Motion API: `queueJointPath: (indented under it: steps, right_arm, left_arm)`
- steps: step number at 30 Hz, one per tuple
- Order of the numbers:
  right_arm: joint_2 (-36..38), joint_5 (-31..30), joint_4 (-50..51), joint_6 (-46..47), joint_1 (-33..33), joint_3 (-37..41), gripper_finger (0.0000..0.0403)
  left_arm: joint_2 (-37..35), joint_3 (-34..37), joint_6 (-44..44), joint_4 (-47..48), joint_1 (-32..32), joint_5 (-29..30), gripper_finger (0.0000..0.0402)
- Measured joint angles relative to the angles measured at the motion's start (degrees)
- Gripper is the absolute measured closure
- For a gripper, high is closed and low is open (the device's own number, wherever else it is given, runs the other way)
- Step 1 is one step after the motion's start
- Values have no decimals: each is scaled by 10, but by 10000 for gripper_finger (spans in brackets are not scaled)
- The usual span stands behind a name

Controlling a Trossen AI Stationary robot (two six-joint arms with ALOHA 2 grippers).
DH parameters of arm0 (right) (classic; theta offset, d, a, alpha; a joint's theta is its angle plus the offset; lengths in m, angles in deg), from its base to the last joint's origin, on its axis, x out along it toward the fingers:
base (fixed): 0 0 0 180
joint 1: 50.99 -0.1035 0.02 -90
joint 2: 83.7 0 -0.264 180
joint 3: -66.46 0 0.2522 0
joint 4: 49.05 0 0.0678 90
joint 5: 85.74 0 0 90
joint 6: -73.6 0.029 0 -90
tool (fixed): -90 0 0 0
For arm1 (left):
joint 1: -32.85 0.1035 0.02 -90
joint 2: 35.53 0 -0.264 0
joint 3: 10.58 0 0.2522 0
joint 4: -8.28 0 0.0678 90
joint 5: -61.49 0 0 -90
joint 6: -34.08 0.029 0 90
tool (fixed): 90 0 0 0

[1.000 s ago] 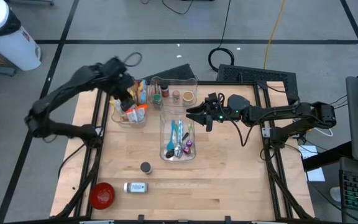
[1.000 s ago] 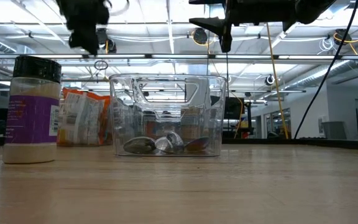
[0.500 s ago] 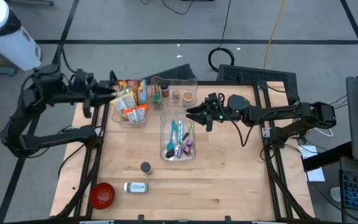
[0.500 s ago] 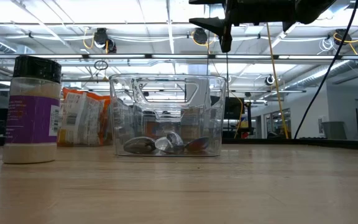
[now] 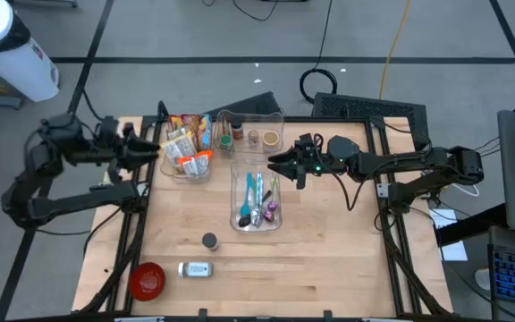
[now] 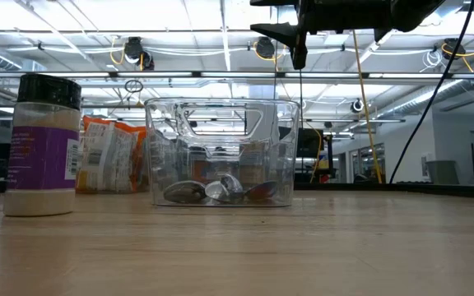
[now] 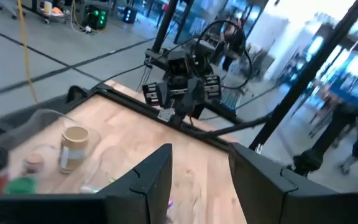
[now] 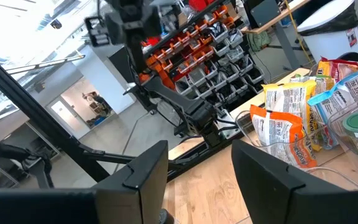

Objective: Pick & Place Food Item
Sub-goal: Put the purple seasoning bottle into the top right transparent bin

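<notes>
Near edge: red round bowl (image 5: 147,281), white pale-labelled jar (image 5: 196,269) lying untouched. Mid-table: clear plastic bin of utensils (image 5: 256,200). Right gripper (image 5: 280,165) hovered above it, fingers apart, empty. Far left: orange-white snack packets (image 5: 187,148) in clear tub; left gripper (image 5: 153,148) beside, parted, empty. Risk: reaching in could snag tub rim, tip packets.

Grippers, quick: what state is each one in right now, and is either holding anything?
Left gripper: fingers open, holding nothing, at the table's left edge.
Right gripper: fingers open, holding nothing, above the table's right side.
</notes>
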Motion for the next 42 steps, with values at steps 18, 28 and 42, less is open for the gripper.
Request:
queueJointPath:
  steps: [18, 28, 42]
  right_arm:
    - [0, 0, 0, 0, 0, 0, 234]
    - [0, 0, 0, 0, 0, 0, 234]
    - [0, 0, -2, 0, 0, 0, 234]
  left_arm:
    - [-25, 264, -223, -406, -140, 47, 238]
    - [26, 249, -208, -391, -346, 222, 238]
    - [140, 162, -138, -423, -527, 453, 238]
